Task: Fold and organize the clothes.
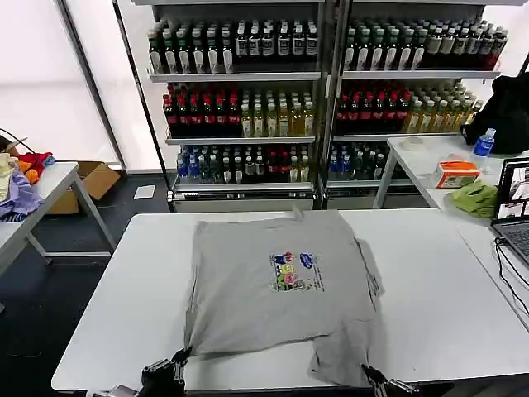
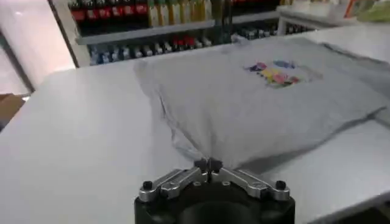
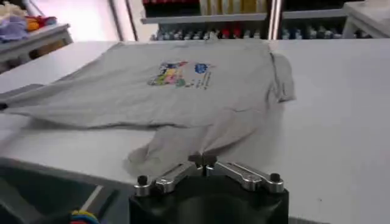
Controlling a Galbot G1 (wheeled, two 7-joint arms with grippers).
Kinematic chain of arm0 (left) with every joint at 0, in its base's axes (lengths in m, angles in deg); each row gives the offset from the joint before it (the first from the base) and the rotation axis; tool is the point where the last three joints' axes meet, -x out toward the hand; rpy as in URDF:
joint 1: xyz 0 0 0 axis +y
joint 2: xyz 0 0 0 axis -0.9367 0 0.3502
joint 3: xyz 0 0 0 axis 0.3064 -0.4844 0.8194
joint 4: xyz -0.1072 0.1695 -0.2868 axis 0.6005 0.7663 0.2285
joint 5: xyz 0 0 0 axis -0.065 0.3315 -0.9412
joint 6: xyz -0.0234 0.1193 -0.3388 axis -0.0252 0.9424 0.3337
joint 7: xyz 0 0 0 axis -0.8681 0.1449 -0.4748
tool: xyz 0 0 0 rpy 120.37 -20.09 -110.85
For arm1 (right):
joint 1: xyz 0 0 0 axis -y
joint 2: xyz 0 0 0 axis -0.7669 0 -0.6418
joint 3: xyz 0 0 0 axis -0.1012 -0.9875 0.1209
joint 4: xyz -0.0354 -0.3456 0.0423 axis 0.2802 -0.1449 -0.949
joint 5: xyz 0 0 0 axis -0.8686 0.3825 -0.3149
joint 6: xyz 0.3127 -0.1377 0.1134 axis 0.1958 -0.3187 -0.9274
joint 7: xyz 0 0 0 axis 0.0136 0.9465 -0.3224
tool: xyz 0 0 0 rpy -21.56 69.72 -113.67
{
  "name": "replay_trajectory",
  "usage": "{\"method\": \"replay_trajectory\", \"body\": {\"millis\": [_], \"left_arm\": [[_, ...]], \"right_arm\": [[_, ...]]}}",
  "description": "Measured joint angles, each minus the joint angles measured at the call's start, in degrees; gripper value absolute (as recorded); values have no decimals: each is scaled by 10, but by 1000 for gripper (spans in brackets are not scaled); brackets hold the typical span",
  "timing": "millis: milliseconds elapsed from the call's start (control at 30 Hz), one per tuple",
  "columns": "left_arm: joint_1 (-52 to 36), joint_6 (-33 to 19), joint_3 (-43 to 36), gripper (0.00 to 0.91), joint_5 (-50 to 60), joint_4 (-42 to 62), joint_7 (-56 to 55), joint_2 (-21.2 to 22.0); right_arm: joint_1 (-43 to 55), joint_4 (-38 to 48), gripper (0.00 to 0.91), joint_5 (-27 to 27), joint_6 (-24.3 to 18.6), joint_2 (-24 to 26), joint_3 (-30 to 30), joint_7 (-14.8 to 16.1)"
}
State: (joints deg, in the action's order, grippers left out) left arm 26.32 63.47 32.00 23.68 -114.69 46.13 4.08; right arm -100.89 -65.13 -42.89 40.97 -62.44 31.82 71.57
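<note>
One grey shirt (image 1: pixel 277 289) is lying flat on our white table (image 1: pixel 438 306). Our left gripper (image 2: pixel 208 164) is pinching its hem corner; our right gripper (image 3: pixel 202 160) is clamping the other, probably readying a fold.

soft matt cloth shirt (image 1: pixel 264 289) – smooth white table (image 1: pixel 430 289)

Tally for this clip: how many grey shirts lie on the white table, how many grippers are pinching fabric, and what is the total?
Grey shirt on the white table: 1
Grippers shut on its near hem: 2, the left gripper and the right gripper
Total: 3
</note>
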Motion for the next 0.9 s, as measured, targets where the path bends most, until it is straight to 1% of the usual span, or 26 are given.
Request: {"method": "replay_trajectory", "body": {"millis": [167,333,500,600,767,900], "left_arm": [[23,13,46,10,-21,-9,12,-18],[18,18,76,10,-45,-4,19,-33],[-20,17,85,0,-72,16,29,-44],[-49,18,84,10,-92,30,31,-53],[-101,23,72,10,-124,53,37,-66],[-148,26,55,10,-138,79,42,-75]], "right_arm": [[5,1,0,-3,-20,1,-4,-1],[54,19,0,-13,-37,-2,-15,-10],[120,38,0,-32,-43,3,-22,-24],[158,49,0,-40,-43,3,-28,-31],[221,75,0,-49,-41,2,-43,-42],[275,105,0,-47,-40,4,-65,-49]]}}
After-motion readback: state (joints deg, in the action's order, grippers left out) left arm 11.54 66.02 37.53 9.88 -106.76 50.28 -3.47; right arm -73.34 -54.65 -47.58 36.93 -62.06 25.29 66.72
